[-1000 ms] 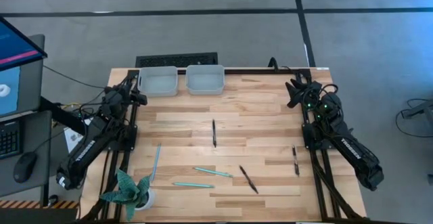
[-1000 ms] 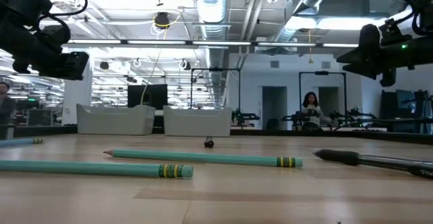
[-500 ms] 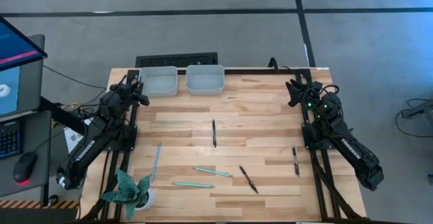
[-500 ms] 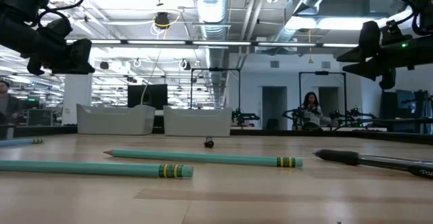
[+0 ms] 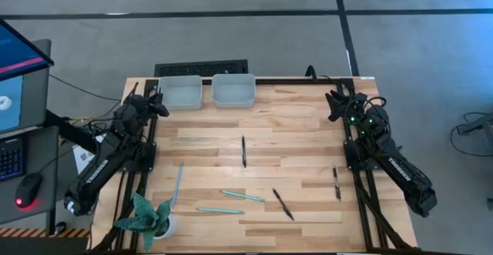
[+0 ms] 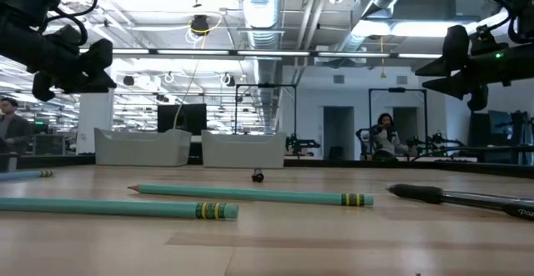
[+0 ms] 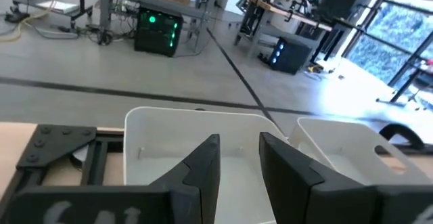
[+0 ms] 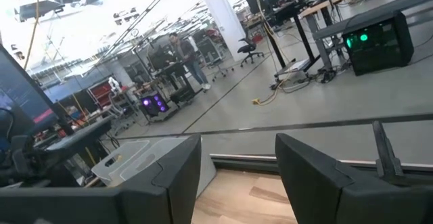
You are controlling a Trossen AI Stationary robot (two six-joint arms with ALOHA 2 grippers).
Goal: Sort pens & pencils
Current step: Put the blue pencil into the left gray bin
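Three teal pencils (image 5: 177,184) (image 5: 241,196) (image 5: 219,209) lie flat on the near left part of the wooden table (image 5: 293,132). Three black pens lie flat too: one at mid-table (image 5: 243,151), one nearer (image 5: 283,204), one by the right arm (image 5: 337,183). My left gripper (image 5: 158,102) hovers at the far left, open and holding nothing, pointing at the left bin; its fingers (image 7: 206,173) show a narrow gap. My right gripper (image 5: 333,105) hovers at the far right, open and holding nothing, its fingers (image 8: 169,176) wider apart.
Two pale bins (image 5: 180,92) (image 5: 233,90) stand side by side at the far edge. A teal spiky potted plant (image 5: 146,216) stands at the near left corner. A desk with a monitor and mouse is left of the table. People show in the room beyond.
My left gripper has rolled about its own axis and tipped slightly while staying in place at the far left. The gap between its fingers looks the same. Pens and pencils have not moved.
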